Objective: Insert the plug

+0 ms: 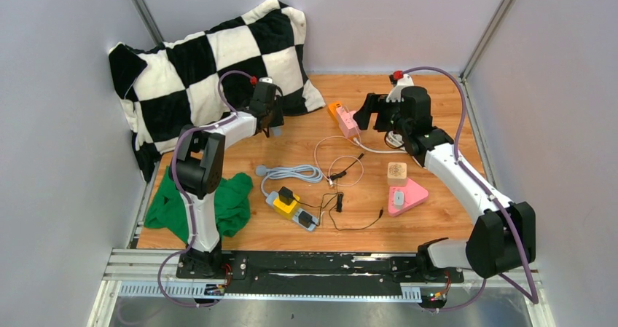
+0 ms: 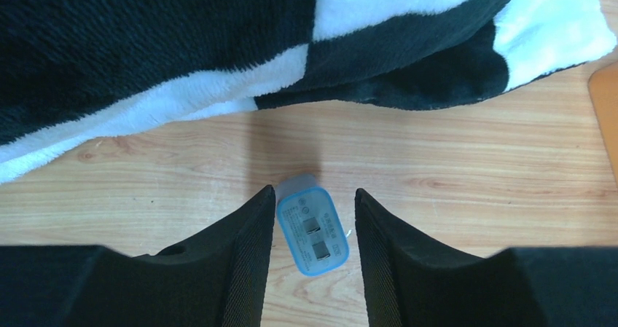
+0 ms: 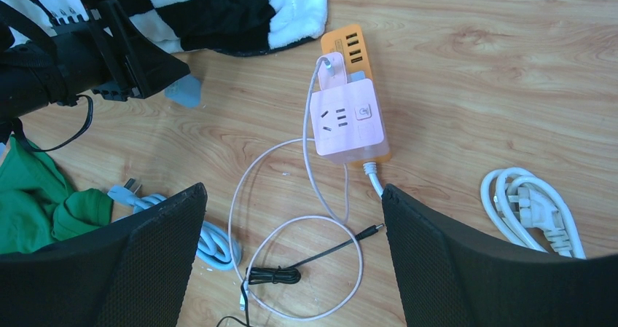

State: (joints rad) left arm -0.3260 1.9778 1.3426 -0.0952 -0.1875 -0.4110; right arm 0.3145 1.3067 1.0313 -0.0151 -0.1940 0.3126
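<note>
While hanging low beside the black-and-white checkered fleece blanket (image 2: 218,43), straddles with left gripper (image 2: 314,191) the small blue-and-white plastic charger plug (image 2: 313,229), lower centre of left wrist view, flat on wooden tabletop (image 2: 452,167); jaws half spread, not pinching. Holds right gripper (image 3: 291,196) spread wide, empty, above pink plastic socket block (image 3: 346,119), upper centre of right wrist view.

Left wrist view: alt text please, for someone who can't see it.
A blue-edged charger lies prong face up on the wooden table, straddled by the left gripper, not yet clamped. A black-and-white checkered pillow fills the top.
</note>
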